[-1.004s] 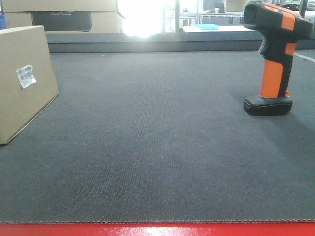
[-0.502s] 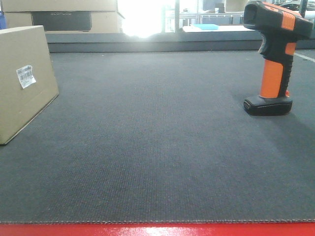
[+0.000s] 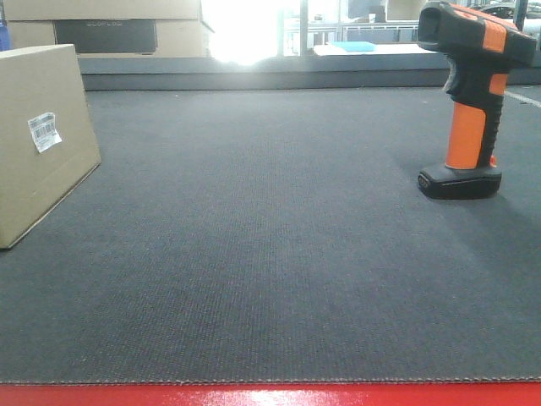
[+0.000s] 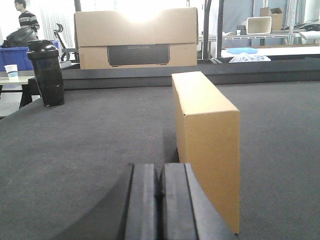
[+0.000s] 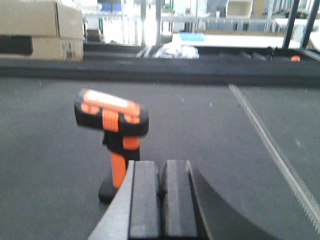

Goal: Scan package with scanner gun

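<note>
Nothing has changed in the last second: the scanner gun (image 3: 472, 101) stands upright on the desk (image 3: 270, 254), well apart from the package (image 3: 38, 139), and my left claw (image 4: 160, 187) and right claw (image 5: 159, 192) are closed on nothing.

From my front view the package (image 3: 42, 139) runs off the left edge; its label (image 3: 44, 132) is too small to read. The scanner gun (image 3: 470, 97) loses its top to the upper edge. On the right wrist view the scanner's base sits partly behind the right hand (image 5: 161, 200), and the whole frame is soft. The left hand (image 4: 161, 202) covers the package's near bottom corner.
</note>
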Controlling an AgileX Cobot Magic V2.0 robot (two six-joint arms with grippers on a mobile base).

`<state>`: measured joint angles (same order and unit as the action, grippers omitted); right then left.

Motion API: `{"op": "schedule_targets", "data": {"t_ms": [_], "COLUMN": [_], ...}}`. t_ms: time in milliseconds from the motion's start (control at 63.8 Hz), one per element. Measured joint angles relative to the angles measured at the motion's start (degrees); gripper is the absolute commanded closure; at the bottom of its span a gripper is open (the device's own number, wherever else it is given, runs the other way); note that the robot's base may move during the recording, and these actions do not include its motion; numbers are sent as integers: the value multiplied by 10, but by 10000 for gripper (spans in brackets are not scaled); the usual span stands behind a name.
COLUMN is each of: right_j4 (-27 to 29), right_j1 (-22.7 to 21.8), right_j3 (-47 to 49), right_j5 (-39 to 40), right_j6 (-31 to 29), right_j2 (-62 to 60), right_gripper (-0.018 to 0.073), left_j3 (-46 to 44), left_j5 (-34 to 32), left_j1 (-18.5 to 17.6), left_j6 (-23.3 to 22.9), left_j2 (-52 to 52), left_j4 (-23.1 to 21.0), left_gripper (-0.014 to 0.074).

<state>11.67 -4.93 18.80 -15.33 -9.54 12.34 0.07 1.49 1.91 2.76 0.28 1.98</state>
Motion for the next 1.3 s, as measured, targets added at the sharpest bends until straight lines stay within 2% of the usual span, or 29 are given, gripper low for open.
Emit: {"op": "schedule_targets", "data": {"t_ms": [361,502,737,1302], "right_j4": [0,-2,-27,-33], "right_j1": [0,0,0,0], "right_j3": [-138,-183,-188,-188], "right_j5": [17,34,77,76], "right_j6": [20,23,38,46], "right_j2": [-111,-119,-121,-121], "right_gripper": [712,712,712,712], "left_j3": [0,0,0,0], "left_j5": [0,-1,-1,-1], "left_j1": [0,0,0,0], "left_j6": [0,0,0,0], "left_j2": [0,0,0,0], "left_j4": [0,0,0,0], "left_gripper": [708,708,708,708]}}
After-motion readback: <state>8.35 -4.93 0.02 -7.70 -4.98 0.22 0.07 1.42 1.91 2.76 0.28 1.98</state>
